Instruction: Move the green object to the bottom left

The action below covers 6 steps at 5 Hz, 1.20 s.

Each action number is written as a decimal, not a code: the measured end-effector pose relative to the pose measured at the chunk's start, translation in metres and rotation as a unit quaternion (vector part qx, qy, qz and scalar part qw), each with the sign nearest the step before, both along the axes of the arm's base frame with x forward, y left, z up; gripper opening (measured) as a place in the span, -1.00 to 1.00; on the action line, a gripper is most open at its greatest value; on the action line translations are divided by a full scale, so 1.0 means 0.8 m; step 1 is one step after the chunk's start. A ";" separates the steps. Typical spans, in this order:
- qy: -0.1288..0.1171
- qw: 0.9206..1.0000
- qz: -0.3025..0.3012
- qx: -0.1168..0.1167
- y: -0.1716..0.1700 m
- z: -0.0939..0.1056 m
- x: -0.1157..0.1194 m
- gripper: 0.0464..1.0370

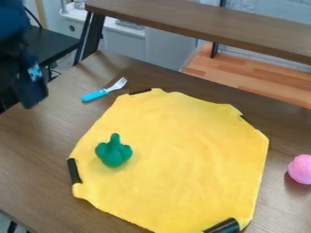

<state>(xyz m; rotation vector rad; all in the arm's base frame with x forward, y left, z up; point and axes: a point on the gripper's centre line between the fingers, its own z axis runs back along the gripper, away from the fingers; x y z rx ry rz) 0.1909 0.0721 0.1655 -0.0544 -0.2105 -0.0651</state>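
Green object point(113, 152) sat on yellow cloth point(188, 150), left of frame's centre. Probably light, fairly stiff, hardly fragile; rounded lobes point(124, 153) might slip, best hold seemed low across them. Gripper point(32, 88) at upper left; jaws spread or closed, couldn't tell.

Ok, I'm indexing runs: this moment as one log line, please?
lumpy green toy | left part of yellow many-sided cloth | black gripper | upper left, apart from toy

The object point(113, 154) is green, the cloth point(188, 159) plain yellow. The ball point(300, 169) is pink, the fork handle point(94, 95) blue, the bench point(36, 150) wood-grained brown.
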 end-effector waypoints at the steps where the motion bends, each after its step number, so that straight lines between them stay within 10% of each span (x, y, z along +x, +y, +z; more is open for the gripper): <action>1: 0.001 1.000 -0.026 0.013 -0.008 -0.033 0.022 0.92; 6: 0.045 0.999 -0.019 0.004 -0.023 -0.137 0.104 0.92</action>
